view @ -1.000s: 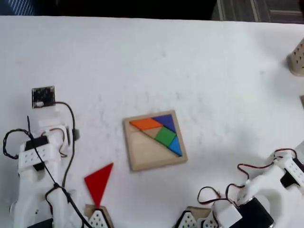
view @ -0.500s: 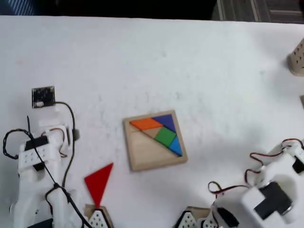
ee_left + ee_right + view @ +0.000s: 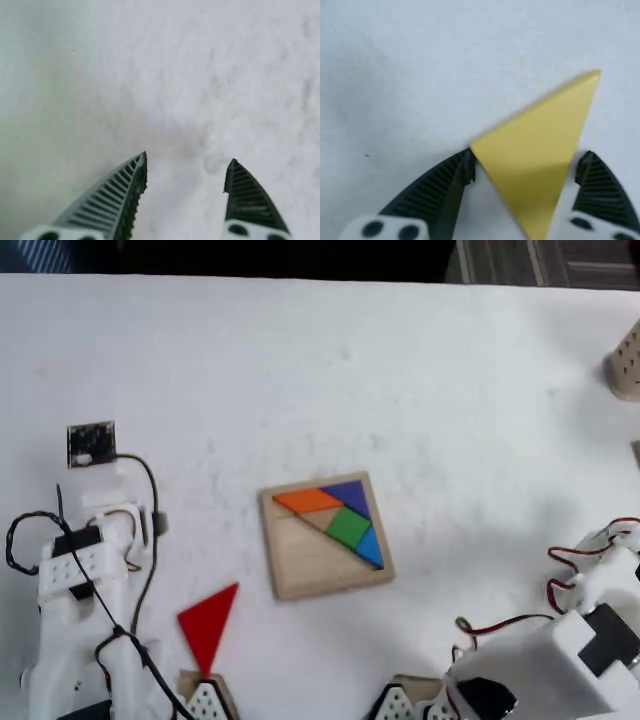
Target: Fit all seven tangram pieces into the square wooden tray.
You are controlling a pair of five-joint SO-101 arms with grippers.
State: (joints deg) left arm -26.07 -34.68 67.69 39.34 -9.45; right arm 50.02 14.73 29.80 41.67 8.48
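Right arm (image 3: 545,670) swung outward; red triangle (image 3: 207,622) near tray (image 3: 300,585).

The counter (image 3: 300,370) is white with a faint grey mottling. The tray (image 3: 310,565) is pale natural wood. Inside it lie an orange piece (image 3: 307,501), a dark blue piece (image 3: 347,494), a green piece (image 3: 348,527) and a light blue piece (image 3: 369,547). The red triangle (image 3: 208,623) is plain bright red, and the yellow triangle (image 3: 540,155) is plain yellow. The left gripper (image 3: 188,159) is dark grey with a ribbed pattern and white at its base. The right gripper (image 3: 527,160) is black, ribbed, also white at the base.
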